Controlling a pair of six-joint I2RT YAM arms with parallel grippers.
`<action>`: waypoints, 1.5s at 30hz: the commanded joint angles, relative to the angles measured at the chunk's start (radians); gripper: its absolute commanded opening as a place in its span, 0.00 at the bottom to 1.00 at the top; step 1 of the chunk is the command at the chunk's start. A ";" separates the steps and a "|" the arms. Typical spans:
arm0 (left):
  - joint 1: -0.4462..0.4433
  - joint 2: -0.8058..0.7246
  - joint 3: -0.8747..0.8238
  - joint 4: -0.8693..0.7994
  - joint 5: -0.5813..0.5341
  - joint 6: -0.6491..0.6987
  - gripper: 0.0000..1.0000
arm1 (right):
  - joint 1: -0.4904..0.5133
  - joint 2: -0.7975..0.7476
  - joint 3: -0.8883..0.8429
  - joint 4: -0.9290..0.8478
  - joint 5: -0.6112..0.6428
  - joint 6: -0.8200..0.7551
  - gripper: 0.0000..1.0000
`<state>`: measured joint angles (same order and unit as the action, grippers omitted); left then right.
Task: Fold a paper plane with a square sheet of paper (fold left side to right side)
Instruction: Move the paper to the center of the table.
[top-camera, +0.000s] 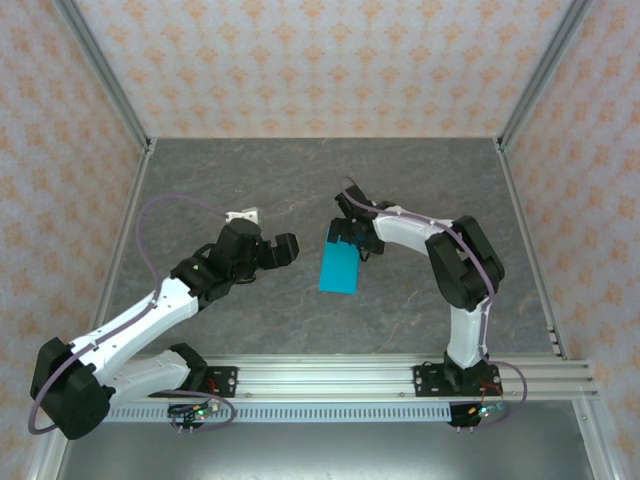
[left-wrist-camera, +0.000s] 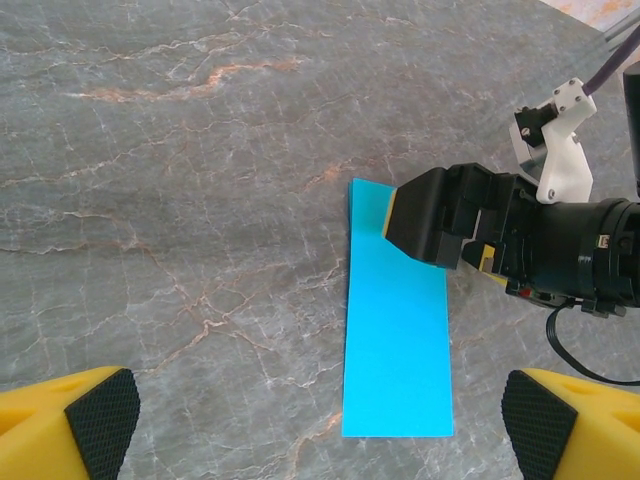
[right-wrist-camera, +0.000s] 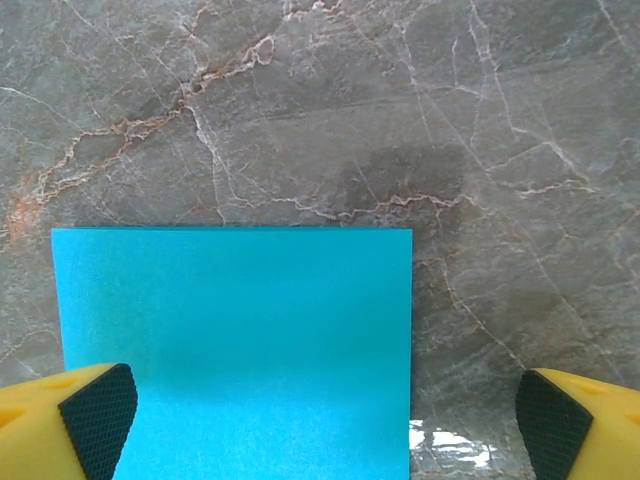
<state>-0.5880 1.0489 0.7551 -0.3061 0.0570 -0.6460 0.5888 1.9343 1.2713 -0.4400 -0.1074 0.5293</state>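
The cyan sheet of paper (top-camera: 339, 268) lay flat near the middle of the grey marbled desk (top-camera: 230, 180), folded into a narrow rectangle. The right end effector (top-camera: 352, 240) stood over its far end, fingers spread wide, gripping nothing. The left end effector (top-camera: 283, 250) sat just left of the paper, fingers wide apart and empty.

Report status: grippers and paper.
Left gripper open, clear of the paper. Right gripper open, over the paper's far end. Paper a narrow rectangle, flat on the table. No obstruction seen.
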 joint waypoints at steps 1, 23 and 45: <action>0.002 -0.018 -0.019 -0.035 -0.052 0.023 0.96 | 0.024 0.046 0.040 0.037 -0.032 0.019 1.00; 0.002 -0.007 -0.017 -0.029 -0.047 0.023 0.97 | 0.071 0.077 0.131 0.041 -0.113 -0.029 1.00; 0.002 0.293 -0.033 0.229 0.222 -0.068 0.94 | -0.016 -0.021 0.022 0.218 -0.305 -0.078 0.95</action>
<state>-0.5880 1.3117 0.7300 -0.1711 0.2211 -0.6804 0.5800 1.9011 1.3117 -0.2981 -0.3126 0.4450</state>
